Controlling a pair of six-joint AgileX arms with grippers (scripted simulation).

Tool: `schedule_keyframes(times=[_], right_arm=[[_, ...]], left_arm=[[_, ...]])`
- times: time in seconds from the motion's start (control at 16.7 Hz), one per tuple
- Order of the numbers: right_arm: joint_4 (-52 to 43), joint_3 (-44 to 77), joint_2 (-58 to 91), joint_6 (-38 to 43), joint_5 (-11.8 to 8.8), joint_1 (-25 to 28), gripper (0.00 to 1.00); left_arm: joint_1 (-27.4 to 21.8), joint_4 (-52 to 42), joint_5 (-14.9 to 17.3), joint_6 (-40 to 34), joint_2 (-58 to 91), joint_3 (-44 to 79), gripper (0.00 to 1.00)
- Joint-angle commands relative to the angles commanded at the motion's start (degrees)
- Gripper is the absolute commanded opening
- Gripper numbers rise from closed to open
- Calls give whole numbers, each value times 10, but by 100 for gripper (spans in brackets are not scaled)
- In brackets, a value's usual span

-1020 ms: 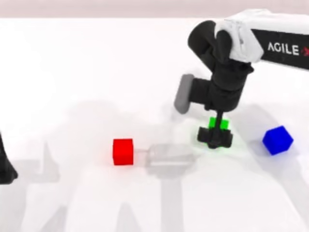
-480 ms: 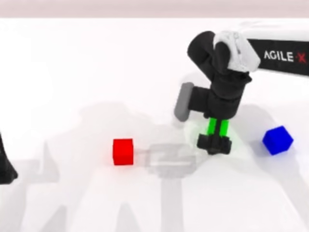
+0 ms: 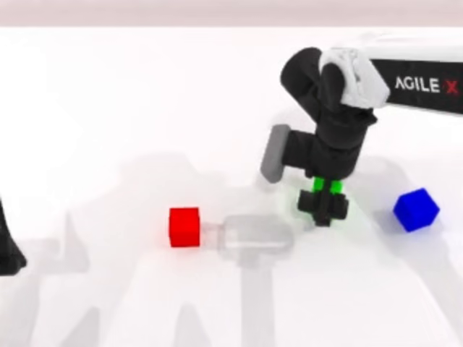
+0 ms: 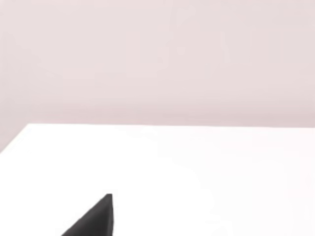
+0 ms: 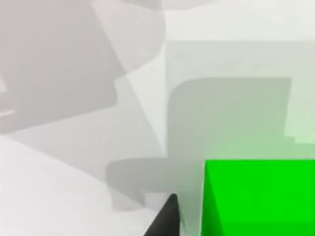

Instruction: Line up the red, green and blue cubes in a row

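Observation:
The green cube point(image 3: 323, 185) sits right of centre, mostly covered by my right gripper point(image 3: 323, 207), which reaches straight down over it. In the right wrist view the green cube point(image 5: 258, 196) fills the near corner. One dark fingertip point(image 5: 166, 219) stands beside it with a thin gap, so the gripper is open around the cube. The red cube point(image 3: 184, 226) rests left of centre and the blue cube point(image 3: 416, 210) at the right, turned slightly. My left arm point(image 3: 6, 249) stays parked at the left edge; one fingertip point(image 4: 98, 221) shows in its wrist view.
The white table point(image 3: 145, 108) carries only the three cubes. Grey shadows of the arms fall between the red and green cubes. The table's far edge point(image 3: 231, 27) meets a pale wall.
My right gripper stays over the green cube with small shifts. Half a second ago more green showed between its fingers than now. Red and blue cubes have not moved.

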Motion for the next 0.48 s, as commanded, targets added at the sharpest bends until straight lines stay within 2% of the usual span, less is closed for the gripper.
schedule_keyframes(times=[0.18, 0.48], right_arm=[[0, 0, 0, 0, 0, 0, 2], [0, 0, 0, 0, 0, 0, 0]], left_arm=[[0, 0, 0, 0, 0, 0, 100], [0, 0, 0, 0, 0, 0, 100]])
